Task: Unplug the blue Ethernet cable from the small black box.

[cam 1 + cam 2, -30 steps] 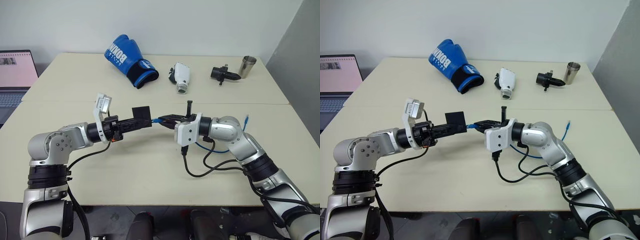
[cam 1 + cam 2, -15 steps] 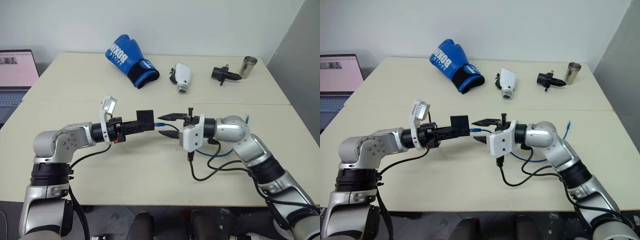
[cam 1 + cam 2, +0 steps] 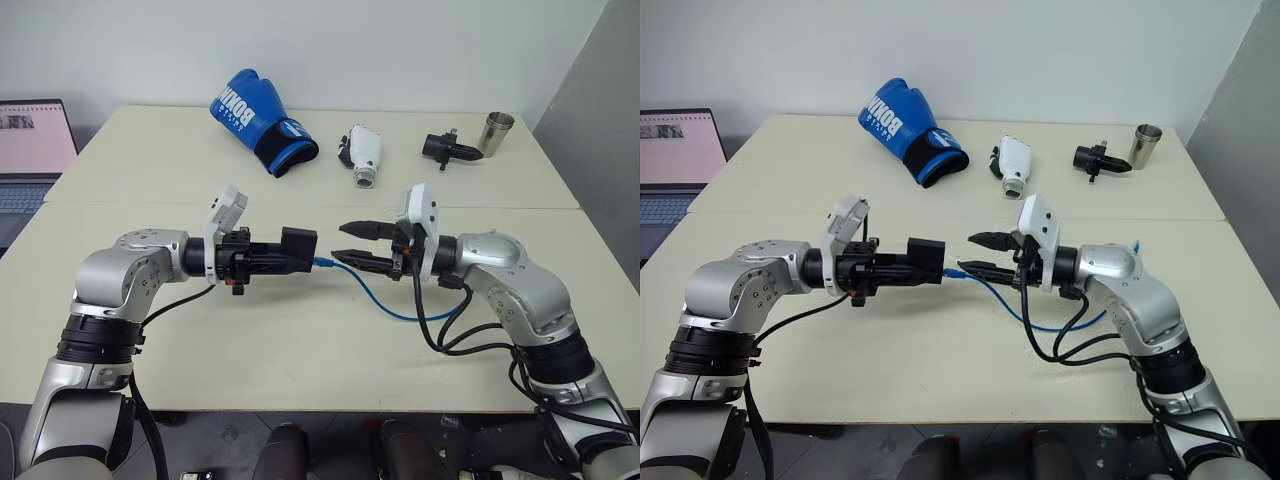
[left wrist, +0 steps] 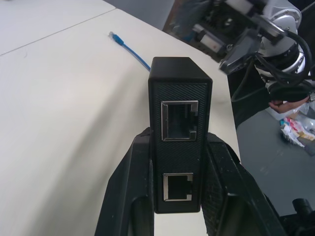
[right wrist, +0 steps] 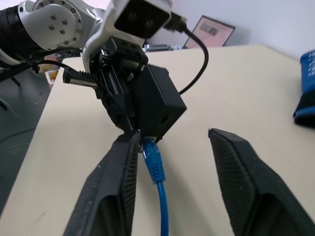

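1. One step in hand: pull the plug [image 5: 151,155] out of the box [image 3: 299,245]; the box is held up over the table [image 3: 200,170], clamped betw. the left gripper [image 3: 285,255] fingers [image 4: 128,191].
2. Right gripper [image 3: 340,242] faces the box, fingers [image 5: 115,187] well apart, holding nothing; the plug sits just beside one finger, not pinched.
3. Cable [image 3: 375,298] runs from the box edge down past the right gripper to the table; the plug looks seated in the side facing the right gripper, tho' can't tell if its latch is free.
4. To do it well, I reckon: centre the plug betw. the right fingers; close on the plug body, not the cord; press the clip tab; pull straight out along the port line, no twisting.
5. Left side should keep the box firm and level; if it slips, the pull drags the box instead of freeing the plug.
6. Count, task things: 1 box; 1 cable w/ 2 plugs, the far plug [image 4: 114,35] lying loose on the table; 2 ports [image 4: 179,120] on the box face in the left wrist view, both empty.
7. Count, rest at the back of the table: 1 glove [image 3: 255,118]; 1 white gadget [image 3: 361,152]; 1 black gadget [image 3: 447,149]; 1 cup [image 3: 496,131]; 1 laptop [image 3: 30,150] off to the left.
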`<state>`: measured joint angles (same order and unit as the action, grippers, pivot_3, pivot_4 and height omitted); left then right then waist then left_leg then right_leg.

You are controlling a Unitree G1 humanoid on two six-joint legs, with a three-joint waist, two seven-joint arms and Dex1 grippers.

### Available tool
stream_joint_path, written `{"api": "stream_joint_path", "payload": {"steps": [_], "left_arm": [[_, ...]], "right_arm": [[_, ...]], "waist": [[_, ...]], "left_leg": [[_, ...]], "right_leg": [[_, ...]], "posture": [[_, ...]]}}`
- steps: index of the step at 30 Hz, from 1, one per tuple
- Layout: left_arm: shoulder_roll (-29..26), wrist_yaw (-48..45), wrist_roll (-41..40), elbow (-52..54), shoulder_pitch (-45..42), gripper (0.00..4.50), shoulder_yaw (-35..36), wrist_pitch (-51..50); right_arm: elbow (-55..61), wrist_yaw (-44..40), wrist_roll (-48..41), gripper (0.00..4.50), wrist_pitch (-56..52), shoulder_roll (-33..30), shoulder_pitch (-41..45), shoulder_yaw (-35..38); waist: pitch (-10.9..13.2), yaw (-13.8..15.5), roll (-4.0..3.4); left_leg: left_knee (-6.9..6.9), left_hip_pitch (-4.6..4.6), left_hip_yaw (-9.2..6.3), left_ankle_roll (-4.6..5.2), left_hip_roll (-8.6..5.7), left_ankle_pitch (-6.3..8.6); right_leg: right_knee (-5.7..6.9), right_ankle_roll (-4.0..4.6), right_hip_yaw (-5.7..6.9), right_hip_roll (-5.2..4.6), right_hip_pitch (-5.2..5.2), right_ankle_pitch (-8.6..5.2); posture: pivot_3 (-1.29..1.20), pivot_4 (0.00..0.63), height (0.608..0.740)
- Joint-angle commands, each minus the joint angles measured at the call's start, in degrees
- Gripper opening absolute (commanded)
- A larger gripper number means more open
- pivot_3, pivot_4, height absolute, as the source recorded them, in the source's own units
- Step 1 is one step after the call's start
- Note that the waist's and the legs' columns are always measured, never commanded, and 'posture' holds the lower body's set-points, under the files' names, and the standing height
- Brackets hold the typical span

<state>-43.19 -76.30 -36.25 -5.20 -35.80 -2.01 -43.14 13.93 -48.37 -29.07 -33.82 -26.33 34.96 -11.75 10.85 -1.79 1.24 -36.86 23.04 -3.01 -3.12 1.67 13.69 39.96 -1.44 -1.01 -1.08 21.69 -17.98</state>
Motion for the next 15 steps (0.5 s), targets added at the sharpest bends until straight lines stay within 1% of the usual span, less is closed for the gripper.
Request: {"api": "stream_joint_path", "payload": {"steps": [1,2,3,11,15], "left_arm": [[-0.11,-1.72,-0.58,0.14,-2.21,0.80,1.30,1.11],[-0.13,-1.98,-0.64,0.07,-2.21,0.80,1.31,1.02],[0.02,-2.31,-0.97,-0.17,-2.24,0.80,1.51,0.88],[0.54,-3.94,-2.02,-1.19,-2.96,0.80,2.01,0.31],[0.72,-4.32,-2.54,-1.33,-3.40,0.80,2.18,-0.12]], "right_arm": [[2.51,0.68,-4.16,3.27,-5.04,1.03,1.31,2.31],[2.74,0.40,-4.72,3.49,-5.99,1.06,1.38,2.26],[2.60,0.58,-5.09,3.51,-6.95,1.30,1.44,2.31],[0.20,0.10,-8.89,3.51,-12.78,3.12,2.27,2.95],[-2.37,-0.09,-9.32,3.51,-13.86,3.98,3.37,3.29]], "waist": [[0.00,-0.02,0.00],[0.00,-0.03,0.00],[0.00,-0.04,0.00],[0.00,-0.07,0.00],[0.00,-0.07,0.00]], "left_leg": [[0.00,0.01,-0.01,0.00,0.00,0.00],[0.00,0.02,-0.01,0.00,0.00,0.00],[0.00,0.02,-0.01,0.00,0.01,0.00],[0.01,0.02,-0.01,0.00,0.02,0.00],[0.01,0.02,-0.02,0.00,0.02,0.00]], "right_leg": [[0.00,0.00,0.01,0.01,0.01,0.00],[0.01,0.00,0.01,0.02,0.03,0.00],[0.01,0.00,0.01,0.02,0.03,0.00],[0.02,0.00,0.01,0.04,0.05,0.00],[0.02,-0.01,0.02,0.04,0.05,0.00]], "posture": [[0.00,0.150,0.740],[0.00,0.150,0.740],[0.00,0.150,0.740],[0.00,0.150,0.740],[0.00,0.150,0.740]]}}
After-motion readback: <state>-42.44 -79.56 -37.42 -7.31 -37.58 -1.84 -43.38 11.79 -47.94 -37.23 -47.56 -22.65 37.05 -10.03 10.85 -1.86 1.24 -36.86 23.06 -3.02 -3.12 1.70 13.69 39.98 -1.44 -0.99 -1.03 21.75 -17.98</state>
